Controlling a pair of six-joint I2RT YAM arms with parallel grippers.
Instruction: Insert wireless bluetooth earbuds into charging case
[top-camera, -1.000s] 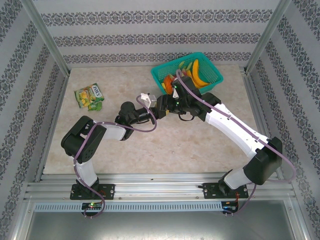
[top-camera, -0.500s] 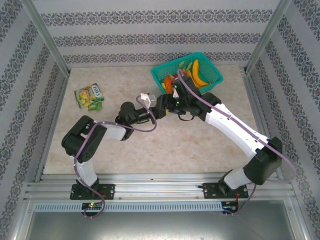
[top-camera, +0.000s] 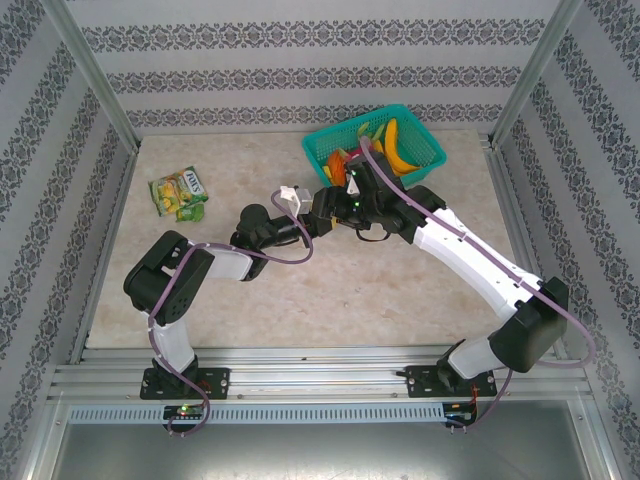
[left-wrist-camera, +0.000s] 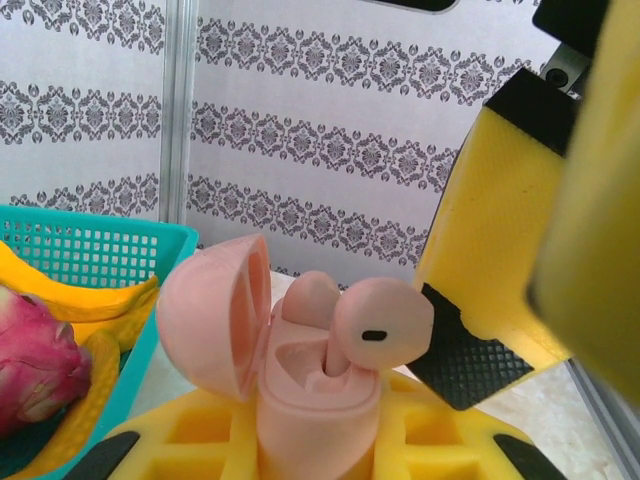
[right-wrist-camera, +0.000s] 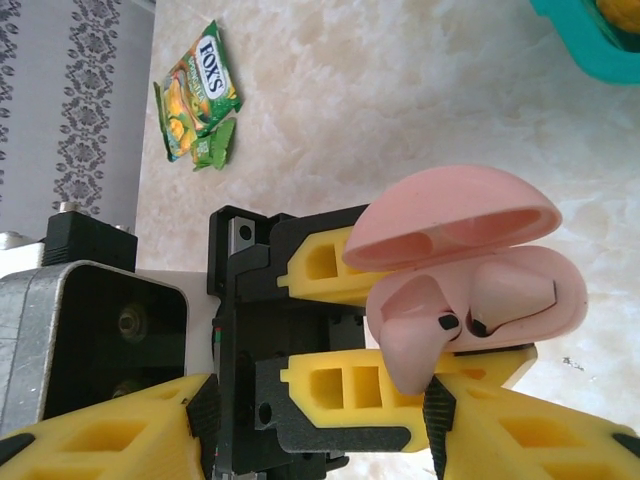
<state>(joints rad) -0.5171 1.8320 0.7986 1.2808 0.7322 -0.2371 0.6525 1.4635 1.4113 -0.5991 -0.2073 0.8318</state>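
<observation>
Left gripper (left-wrist-camera: 320, 450) is clamped shut on the pink charging case (left-wrist-camera: 320, 405), holding it up off the table with its lid (left-wrist-camera: 212, 318) swung open. The right gripper (right-wrist-camera: 320, 425) stands with its jaws well apart and nothing pinched between them.

Against the top view of a second ago, little has changed. The right arm's elbow and forearm have drifted slightly outward, while its wrist stays at the case and the left arm has not shifted. That reads as fine adjustment at the socket rather than a new reach, so the task looks to be in its seating step.

One pale pink earbud (left-wrist-camera: 305, 295) sits low in the far socket and appears home. The second earbud (left-wrist-camera: 382, 320) has its stem in the near socket, but its head rides high above the case rim and tilts toward the right gripper, so it seems only part-way in. The black pad (left-wrist-camera: 465, 350) of one right finger is just beside that raised head, possibly touching it. I cannot tell which from the left wrist view. In the right wrist view the same bud juts out of the case toward one right fingertip.
</observation>
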